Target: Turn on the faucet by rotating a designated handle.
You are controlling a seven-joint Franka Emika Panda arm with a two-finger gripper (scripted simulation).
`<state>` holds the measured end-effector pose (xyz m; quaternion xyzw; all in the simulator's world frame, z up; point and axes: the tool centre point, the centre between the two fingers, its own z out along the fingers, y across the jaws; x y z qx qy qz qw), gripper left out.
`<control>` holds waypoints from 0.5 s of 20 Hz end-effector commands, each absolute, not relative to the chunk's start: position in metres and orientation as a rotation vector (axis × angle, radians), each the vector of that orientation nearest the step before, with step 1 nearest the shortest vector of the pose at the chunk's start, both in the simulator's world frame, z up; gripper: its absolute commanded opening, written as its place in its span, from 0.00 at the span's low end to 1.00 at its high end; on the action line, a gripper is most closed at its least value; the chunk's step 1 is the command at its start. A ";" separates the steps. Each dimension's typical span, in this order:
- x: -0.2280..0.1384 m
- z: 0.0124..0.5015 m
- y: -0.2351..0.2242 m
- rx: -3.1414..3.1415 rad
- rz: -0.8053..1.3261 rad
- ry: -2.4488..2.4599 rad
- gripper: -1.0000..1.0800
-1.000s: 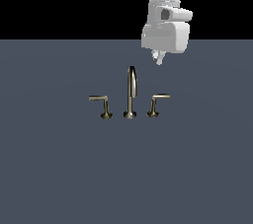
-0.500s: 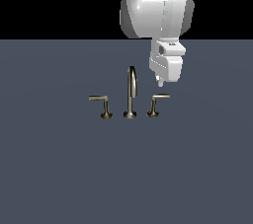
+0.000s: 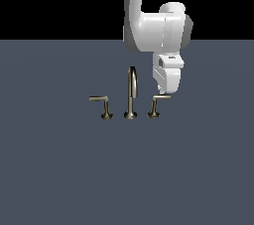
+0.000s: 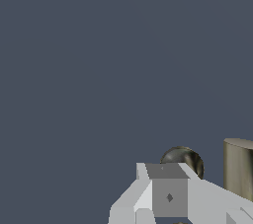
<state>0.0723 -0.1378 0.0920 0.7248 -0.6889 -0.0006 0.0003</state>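
Your gripper (image 3: 164, 91) is hanging just above the handle (image 3: 158, 99) arm, on the exterior view's right, likely to push it. You cannot tell if it's clenched.

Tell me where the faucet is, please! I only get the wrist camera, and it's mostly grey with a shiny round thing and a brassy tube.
Observer: The exterior view shows the whole faucet: a tall arched spout between two short levers.
Operator: Which one am I near?
Observer: The gripper hangs right over the arm of the handle on the exterior view's right.
Operator: Where's the other one?
Observer: The other lever is on the spout's far side, away from the gripper, with its arm pointing to the exterior view's left.
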 end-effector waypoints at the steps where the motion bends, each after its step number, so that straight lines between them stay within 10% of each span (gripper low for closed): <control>1: 0.073 0.091 -0.138 2.272 0.000 -2.169 0.00; 10: 0.054 0.091 -0.149 2.273 -0.001 -2.169 0.00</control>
